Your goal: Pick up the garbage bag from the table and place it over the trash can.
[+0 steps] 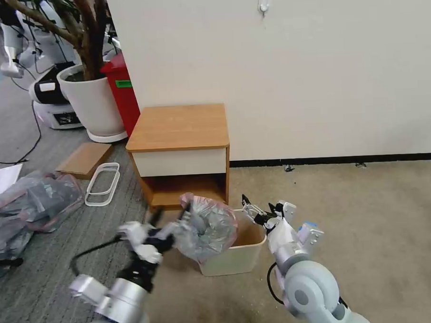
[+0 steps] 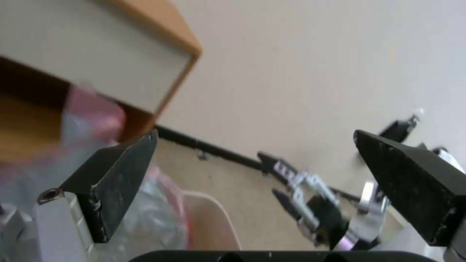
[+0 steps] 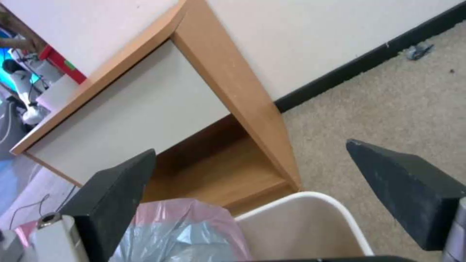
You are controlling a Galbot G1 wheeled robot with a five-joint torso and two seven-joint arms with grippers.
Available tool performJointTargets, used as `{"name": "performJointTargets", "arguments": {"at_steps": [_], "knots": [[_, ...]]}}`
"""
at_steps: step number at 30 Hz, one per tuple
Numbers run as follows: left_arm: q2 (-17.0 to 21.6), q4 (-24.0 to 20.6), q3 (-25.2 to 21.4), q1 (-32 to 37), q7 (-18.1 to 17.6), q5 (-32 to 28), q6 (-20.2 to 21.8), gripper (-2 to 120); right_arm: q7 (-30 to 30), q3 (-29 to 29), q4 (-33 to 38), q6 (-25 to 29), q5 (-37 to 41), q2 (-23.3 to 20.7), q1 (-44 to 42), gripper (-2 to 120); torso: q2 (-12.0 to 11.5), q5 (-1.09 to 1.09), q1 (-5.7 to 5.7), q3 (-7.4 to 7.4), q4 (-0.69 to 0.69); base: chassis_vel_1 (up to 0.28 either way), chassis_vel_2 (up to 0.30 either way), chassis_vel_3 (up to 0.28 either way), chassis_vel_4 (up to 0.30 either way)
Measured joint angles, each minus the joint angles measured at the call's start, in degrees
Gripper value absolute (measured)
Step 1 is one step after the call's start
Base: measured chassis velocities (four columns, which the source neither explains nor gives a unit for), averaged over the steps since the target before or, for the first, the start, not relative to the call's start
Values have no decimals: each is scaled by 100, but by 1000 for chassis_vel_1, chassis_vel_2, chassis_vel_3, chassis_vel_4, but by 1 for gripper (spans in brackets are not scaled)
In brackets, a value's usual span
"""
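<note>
The garbage bag [image 1: 208, 227] is a crumpled grey and pink bundle slumped over the left side of the cream trash can [image 1: 238, 255], which stands on the carpet in front of the table [image 1: 178, 127]. My left gripper [image 1: 171, 214] is open right beside the bag's left side. In the left wrist view nothing lies between its fingers [image 2: 114, 182], and the bag [image 2: 145, 214] sits just past one finger. My right gripper [image 1: 259, 205] hangs open above the can's right rim. The right wrist view shows the bag [image 3: 184, 233] and the can's rim [image 3: 311, 198] below it.
A white planter pot [image 1: 91, 98] and a tall red bin [image 1: 124, 91] stand left of the table against the wall. A heap of similar bags [image 1: 29, 203], a flat brown board [image 1: 84, 157] and white frames [image 1: 102, 183] lie on the floor at left. Open carpet stretches right.
</note>
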Motion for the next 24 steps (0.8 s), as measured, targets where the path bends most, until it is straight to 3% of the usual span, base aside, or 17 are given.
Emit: {"name": "performJointTargets", "arguments": {"at_steps": [4, 7, 11, 24], "knots": [[5, 297, 317, -264, -317, 61, 91, 100, 1, 76, 71, -1, -16, 0, -149, 100, 0, -1, 0, 0, -1, 0, 0, 0, 0], [-25, 659, 669, -594, -833, 130, 190, 100, -1, 159, 120, 1, -70, 21, -328, 100, 0, 0, 0, 0, -1, 0, 0, 0, 0], [-76, 968, 904, -824, -1243, 235, 243, 100, -4, 218, 156, 10, -130, 73, -463, 100, 0, -1, 0, 0, -1, 0, 0, 0, 0], [-8, 1180, 562, -992, -1883, 573, 281, 100, -20, 172, 104, 45, -283, 232, -603, 99, 0, -1, 0, 0, 0, 0, 0, 0, 0]]}}
